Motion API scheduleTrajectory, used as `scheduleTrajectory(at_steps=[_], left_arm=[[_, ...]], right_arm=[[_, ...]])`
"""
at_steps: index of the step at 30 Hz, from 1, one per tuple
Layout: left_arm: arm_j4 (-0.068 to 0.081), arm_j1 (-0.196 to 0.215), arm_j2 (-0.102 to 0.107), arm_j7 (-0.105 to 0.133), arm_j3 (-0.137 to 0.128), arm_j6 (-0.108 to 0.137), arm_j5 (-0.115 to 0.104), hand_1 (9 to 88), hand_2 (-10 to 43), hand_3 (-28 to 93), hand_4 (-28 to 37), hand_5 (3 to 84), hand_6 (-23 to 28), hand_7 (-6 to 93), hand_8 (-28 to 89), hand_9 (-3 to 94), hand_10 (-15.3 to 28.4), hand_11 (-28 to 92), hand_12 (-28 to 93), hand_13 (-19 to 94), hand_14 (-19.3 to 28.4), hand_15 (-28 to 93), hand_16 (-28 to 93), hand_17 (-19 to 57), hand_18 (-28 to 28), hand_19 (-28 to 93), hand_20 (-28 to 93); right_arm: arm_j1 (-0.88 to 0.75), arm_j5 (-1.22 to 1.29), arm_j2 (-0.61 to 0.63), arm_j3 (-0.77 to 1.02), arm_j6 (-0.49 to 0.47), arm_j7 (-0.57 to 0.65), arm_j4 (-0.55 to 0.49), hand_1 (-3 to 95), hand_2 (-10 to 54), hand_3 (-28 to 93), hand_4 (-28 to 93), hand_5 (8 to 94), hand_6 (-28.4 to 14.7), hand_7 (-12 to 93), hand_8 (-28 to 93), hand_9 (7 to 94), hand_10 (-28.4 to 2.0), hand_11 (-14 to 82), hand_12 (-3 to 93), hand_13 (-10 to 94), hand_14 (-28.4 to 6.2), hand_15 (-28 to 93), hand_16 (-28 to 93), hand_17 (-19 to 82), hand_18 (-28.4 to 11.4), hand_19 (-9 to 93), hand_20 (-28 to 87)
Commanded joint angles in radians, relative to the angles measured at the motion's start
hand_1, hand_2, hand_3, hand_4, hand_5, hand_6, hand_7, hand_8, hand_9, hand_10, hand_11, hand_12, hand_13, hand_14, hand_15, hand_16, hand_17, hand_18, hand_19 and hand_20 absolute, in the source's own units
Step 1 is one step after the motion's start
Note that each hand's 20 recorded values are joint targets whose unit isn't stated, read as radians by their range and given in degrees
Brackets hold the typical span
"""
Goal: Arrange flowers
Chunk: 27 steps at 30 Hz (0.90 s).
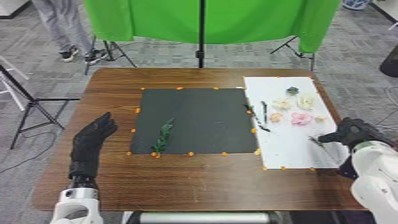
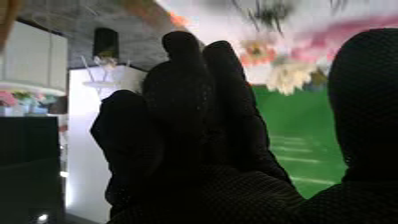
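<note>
In the head view my right hand [image 1: 354,131] is at the white sheet's right edge, beside a dark sprig [image 1: 317,142]. My left hand [image 1: 94,131] rests over the table's left side, fingers straight. A green sprig [image 1: 164,135] lies on the dark square mat [image 1: 201,120]. On the white sheet [image 1: 280,159] lie a pink flower [image 1: 301,119], pale cream flowers [image 1: 306,102], a small orange flower [image 1: 274,117], a dark bloom [image 1: 292,91] and thin dark stems [image 1: 264,112]. In the right wrist view my right hand [image 2: 195,130] has curling fingers, thumb apart, holding nothing; a cream flower [image 2: 289,76] shows beyond.
Small orange markers [image 1: 190,154] line the mat's and sheet's borders on the brown table [image 1: 195,185]. Behind the table's far edge stand a green backdrop [image 1: 258,22] and its thin black stand [image 1: 201,54]. Another tripod [image 1: 34,105] stands left of the table.
</note>
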Motion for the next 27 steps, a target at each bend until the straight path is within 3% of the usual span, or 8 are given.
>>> scheduleTrajectory(at_steps=[1,2,4,6,14,19,27], left_arm=[[0.001,0.019,-0.013,-0.016,0.001,-0.014,0.007,19.8,1.5,71,-28.3,44.7,4.8,10.7,-7,40.8,13.0,17,9,33,16.6,27,-4,5.9,11.4,9,19],[0.001,0.02,-0.014,-0.016,0.001,-0.014,0.006,19.8,1.5,71,-28.3,44.7,4.8,10.7,-7,40.8,13.0,17,9,33,16.6,26,-4,5.9,11.5,9,19],[-0.001,0.025,-0.014,-0.014,0.0,-0.011,0.006,19.9,1.5,71,-28.3,44.6,4.8,10.6,-7,40.8,13.0,17,9,33,16.6,26,-4,5.9,11.4,9,19],[-0.001,0.024,-0.014,-0.016,0.001,-0.011,0.005,20.0,1.5,71,-28.3,44.7,4.8,10.6,-7,40.8,13.0,17,9,33,16.7,26,-4,5.9,11.5,9,19],[0.001,0.019,-0.012,-0.022,0.003,-0.02,0.007,20.2,1.5,71,-28.3,44.7,4.9,10.6,-7,40.9,13.0,17,9,33,16.7,27,-4,5.9,11.5,9,19],[0.003,0.014,-0.011,-0.025,0.006,-0.03,0.01,19.9,1.3,71,-28.3,44.7,4.8,10.6,-7,41.0,13.1,17,9,33,16.8,27,-4,5.9,11.5,9,19],[0.01,-0.002,-0.008,-0.029,0.018,-0.047,0.011,20.0,1.4,71,-28.3,44.7,4.8,10.6,-7,41.0,13.0,17,9,33,16.7,27,-4,5.8,11.5,9,19]], right_arm=[[-0.058,-0.05,-0.005,-0.014,0.077,-0.027,0.017,39.0,-9.5,63,-21,65.2,-4.0,16,-6,69.2,-16.2,25.5,26.1,79,-8.2,68,31,60,-13.2,93,56],[-0.063,-0.059,-0.003,-0.019,0.112,-0.033,0.021,41.2,-9.5,64,-22,68.3,-2.9,18,-7,73.2,-14.4,27.6,26.1,81,-7.3,67,31,61,-13.0,93,57],[-0.069,-0.085,-0.003,-0.028,0.18,-0.051,0.027,46.4,-9.5,61,-22,74.2,-1.8,20,5,79.2,-12.6,30.2,26.7,83,-6.0,66,31,62,-12.5,93,58],[-0.065,-0.105,-0.004,-0.036,0.26,-0.062,0.027,54.0,-9.5,54,-19,78.8,-1.1,22,12,83.8,-11.0,28.9,33.4,86,-4.8,65,32,64,-12.2,93,59],[0.073,-0.102,-0.047,-0.148,0.403,-0.086,-0.051,56.7,-9.5,59,-18,82.9,0.1,26,13,88.4,-10.3,32.7,35.7,90,-3.1,65,32,68,-10.9,93,61],[0.242,-0.049,-0.103,-0.343,0.4,-0.114,-0.061,56.9,-9.5,59,-18,83.2,-0.1,26,14,88.7,-10.6,33.6,35.0,90,-2.8,64,32,68,-10.8,93,62],[0.43,0.044,-0.252,-0.597,0.382,-0.164,0.019,57.2,-9.5,59,-18,83.5,-0.2,26,14,88.7,-10.8,34.3,34.2,91,-2.7,64,32,69,-10.5,93,62]])
